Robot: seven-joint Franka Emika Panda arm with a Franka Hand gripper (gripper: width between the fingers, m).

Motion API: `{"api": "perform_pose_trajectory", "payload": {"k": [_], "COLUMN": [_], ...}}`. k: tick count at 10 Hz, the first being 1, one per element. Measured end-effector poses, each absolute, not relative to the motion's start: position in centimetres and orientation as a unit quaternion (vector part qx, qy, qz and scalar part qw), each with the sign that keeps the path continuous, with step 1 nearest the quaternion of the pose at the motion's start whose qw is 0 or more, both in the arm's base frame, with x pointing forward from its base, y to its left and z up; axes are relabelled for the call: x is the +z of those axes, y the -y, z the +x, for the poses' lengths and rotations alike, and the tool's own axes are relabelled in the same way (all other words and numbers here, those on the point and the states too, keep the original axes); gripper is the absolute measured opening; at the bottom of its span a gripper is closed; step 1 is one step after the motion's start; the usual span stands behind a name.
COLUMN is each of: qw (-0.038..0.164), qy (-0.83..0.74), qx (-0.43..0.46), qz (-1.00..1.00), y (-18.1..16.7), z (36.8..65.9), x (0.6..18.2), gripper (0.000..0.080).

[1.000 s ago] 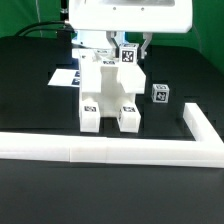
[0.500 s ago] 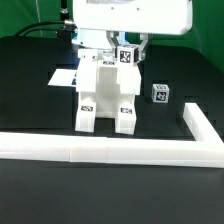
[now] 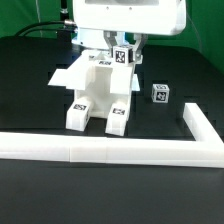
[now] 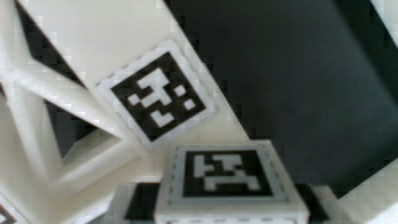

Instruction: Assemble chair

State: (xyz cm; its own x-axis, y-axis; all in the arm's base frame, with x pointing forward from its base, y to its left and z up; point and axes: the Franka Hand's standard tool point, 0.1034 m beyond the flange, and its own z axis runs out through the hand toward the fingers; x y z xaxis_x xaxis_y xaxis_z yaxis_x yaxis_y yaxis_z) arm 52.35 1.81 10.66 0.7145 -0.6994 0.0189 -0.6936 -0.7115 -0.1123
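Observation:
The partly built white chair (image 3: pixel 99 86) stands on the table under the arm in the exterior view. Its two tagged legs (image 3: pixel 80 109) point down toward the exterior view's left and the front. My gripper (image 3: pixel 123 50) is shut on the chair's upper tagged block (image 3: pixel 124 56). In the wrist view that block (image 4: pixel 221 172) sits between my dark fingers (image 4: pixel 148 197), and a long white chair part with a tag (image 4: pixel 157 98) runs away beyond it. A loose small white cube with a tag (image 3: pixel 159 93) stands on the black table at the exterior view's right, apart from the chair.
The long white L-shaped border rail (image 3: pixel 110 150) runs along the front and turns back at the exterior view's right. The marker board (image 3: pixel 66 76) lies flat behind the chair on the left. The arm's white housing (image 3: pixel 125 15) is above the chair's top.
The chair has turned on the table: its legs swung toward the exterior view's left. The gripper keeps its hold and the cube has not moved.

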Motion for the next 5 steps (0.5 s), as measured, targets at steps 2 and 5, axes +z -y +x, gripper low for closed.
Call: {"api": "perform_pose_trajectory", "payload": {"k": [2,5], "qw": [0.051,0.050], "qy": [-0.402,-0.389], "qx": [-0.029,-0.029], "qz": [-0.914,-0.919], "y": [-1.83,-2.07], "z": [52.36,52.32], "x": [10.65,10.62], "gripper": [0.0267,0.0564]}}
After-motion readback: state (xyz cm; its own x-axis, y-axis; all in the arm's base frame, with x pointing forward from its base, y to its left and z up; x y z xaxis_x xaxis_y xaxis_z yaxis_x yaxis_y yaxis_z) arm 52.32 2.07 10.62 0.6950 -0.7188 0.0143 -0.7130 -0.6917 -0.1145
